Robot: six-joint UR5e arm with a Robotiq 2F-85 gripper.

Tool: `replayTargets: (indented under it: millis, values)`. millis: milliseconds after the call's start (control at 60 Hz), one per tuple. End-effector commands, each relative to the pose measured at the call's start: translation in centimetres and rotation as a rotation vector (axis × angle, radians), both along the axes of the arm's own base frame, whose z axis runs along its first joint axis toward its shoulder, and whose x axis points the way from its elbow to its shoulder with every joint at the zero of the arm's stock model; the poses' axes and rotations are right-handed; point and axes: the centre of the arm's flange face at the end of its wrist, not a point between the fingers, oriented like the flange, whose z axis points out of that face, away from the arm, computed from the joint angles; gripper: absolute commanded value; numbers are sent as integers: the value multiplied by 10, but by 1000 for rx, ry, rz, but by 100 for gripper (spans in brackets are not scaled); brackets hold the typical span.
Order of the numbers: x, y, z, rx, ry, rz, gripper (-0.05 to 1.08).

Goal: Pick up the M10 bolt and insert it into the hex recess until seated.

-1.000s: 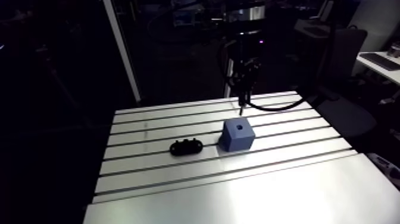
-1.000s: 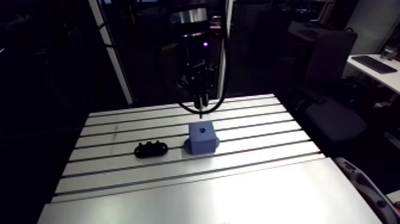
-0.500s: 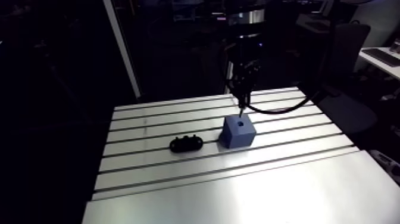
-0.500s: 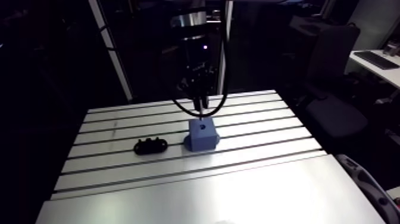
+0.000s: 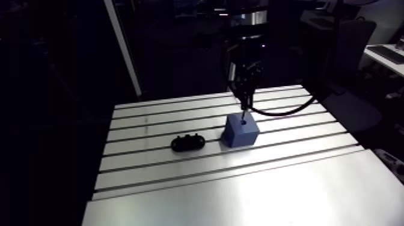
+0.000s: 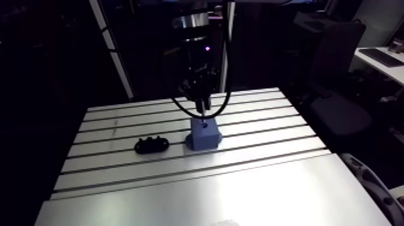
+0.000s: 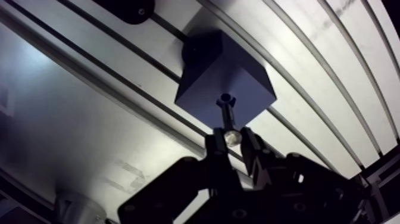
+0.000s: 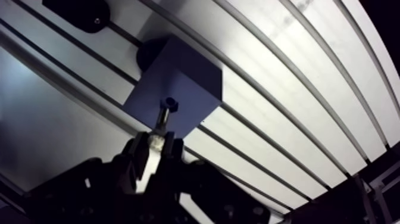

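A blue cube block (image 5: 240,133) stands on the slotted table (image 5: 240,192), with a small hex recess (image 7: 225,95) in its top face. In the wrist view my gripper (image 7: 233,142) is shut on the head of the M10 bolt (image 8: 161,121), fingers (image 7: 257,156) pressed on either side. The bolt points straight down, shank first. The tip of its shank hangs right at the recess, just above or touching the top face; I cannot tell which. In the arm view the gripper (image 5: 243,101) stands upright directly over the block.
A black oblong holder (image 5: 188,143) with round pockets lies on the table a short way from the block, also seen beyond the block in the wrist view (image 7: 128,8). Long grooves run across the table top (image 6: 198,162).
The gripper with the bolt has come down and over the block: earlier the bolt's tip hung behind and above it, now it is at the top face. The view shifted slightly.
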Motion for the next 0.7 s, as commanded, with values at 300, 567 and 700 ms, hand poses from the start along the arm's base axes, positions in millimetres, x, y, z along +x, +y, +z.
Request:
replayTargets:
  millis: [300,567,700]
  values:
    - [-2,1,-9,6,13,0,96]
    - [-2,1,-10,8,15,2,96]
    - [0,0,-12,5,9,3,96]
